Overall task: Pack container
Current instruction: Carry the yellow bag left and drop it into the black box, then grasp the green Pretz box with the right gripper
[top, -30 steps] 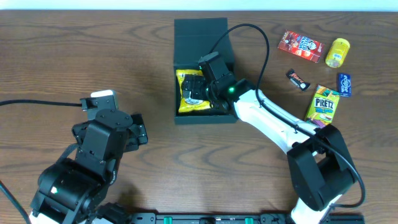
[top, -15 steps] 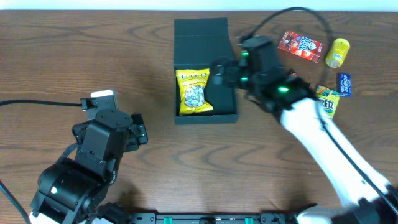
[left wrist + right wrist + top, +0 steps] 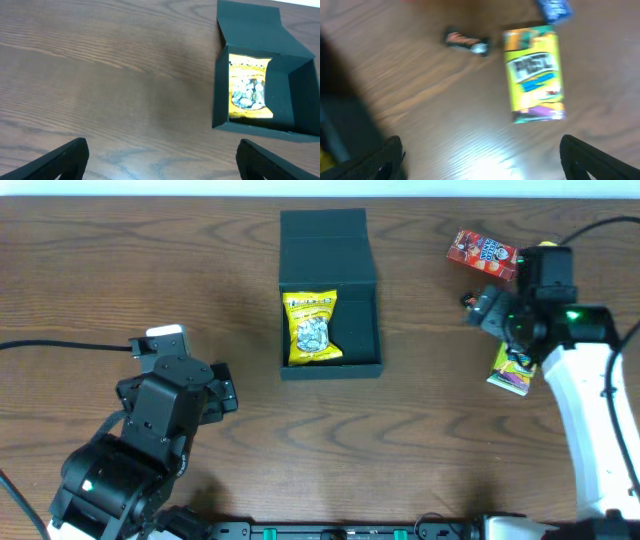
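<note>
Container (image 3: pixel 325 235) open, yellow bag (image 3: pixel 312 330) inside, left fingers (image 3: pixel 60 161) spread, right fingers (image 3: pixel 592 159) spread, empty

The yellow-and-green snack box (image 3: pixel 534 75), at 1 o'clock in the right wrist view, bears blue block letters reading about "PRETZ", blurred. Print on the yellow bag (image 3: pixel 313 328) inside the container (image 3: pixel 361 320) and on the red box (image 3: pixel 483 252), at 2 o'clock on the counter (image 3: pixel 200 260), is too small to read

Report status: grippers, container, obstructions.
Left gripper open, empty. Right gripper open, by Pretz box. Container lid open, yellow snack bag inside. Nothing blocking the opening.
</note>
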`<state>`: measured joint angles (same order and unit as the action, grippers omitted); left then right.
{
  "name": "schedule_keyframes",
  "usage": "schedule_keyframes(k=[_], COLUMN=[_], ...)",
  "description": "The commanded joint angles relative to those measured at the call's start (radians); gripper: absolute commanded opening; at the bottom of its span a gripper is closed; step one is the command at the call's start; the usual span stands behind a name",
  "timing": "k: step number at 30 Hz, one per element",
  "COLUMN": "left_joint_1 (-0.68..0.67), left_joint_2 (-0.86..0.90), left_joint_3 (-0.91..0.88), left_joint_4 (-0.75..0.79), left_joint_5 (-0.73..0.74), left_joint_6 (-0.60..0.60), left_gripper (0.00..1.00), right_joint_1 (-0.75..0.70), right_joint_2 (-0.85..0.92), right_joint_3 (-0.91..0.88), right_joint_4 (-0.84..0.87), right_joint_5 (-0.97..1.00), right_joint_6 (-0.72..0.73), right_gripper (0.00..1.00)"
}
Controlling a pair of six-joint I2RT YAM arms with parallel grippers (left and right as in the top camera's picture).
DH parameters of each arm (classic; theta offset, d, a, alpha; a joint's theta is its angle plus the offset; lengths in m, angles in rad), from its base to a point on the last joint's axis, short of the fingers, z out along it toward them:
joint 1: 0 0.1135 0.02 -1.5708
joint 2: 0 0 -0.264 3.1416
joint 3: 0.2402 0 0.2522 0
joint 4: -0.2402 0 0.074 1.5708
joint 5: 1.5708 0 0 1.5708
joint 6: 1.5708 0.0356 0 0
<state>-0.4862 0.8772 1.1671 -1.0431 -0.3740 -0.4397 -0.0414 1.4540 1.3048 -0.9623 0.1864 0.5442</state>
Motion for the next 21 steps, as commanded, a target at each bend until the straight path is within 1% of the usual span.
schedule_keyframes(k=[1,6,15,21], left_joint_1=[0.003,0.003,0.003,0.003], left_joint_2=[-0.001,-0.001,-0.001,-0.001], left_joint_3=[0.008,0.008,0.008,0.008], left_joint_4=[-0.001,-0.001,-0.001,-0.001], left_joint_5=[-0.018,-0.018,-0.018,-0.018], left_joint_6=[0.014,0.014,0.014,0.014], left_gripper=[0.95,0.95,0.95,0.95], right_joint_1=[-0.067,-0.132,-0.173,-0.183], right_joint_2=[0.014,0.018,0.021,0.028], right_joint_3=[-0.048,-0.182,-0.396,-0.491], right_joint_4=[0.010,0.105,0.311,0.463], right_joint_5=[0.030,0.018,0.020,0.027], right_joint_6=[0.009,0.008,0.004,-0.108], right_gripper=[0.99,0.99,0.99,0.99])
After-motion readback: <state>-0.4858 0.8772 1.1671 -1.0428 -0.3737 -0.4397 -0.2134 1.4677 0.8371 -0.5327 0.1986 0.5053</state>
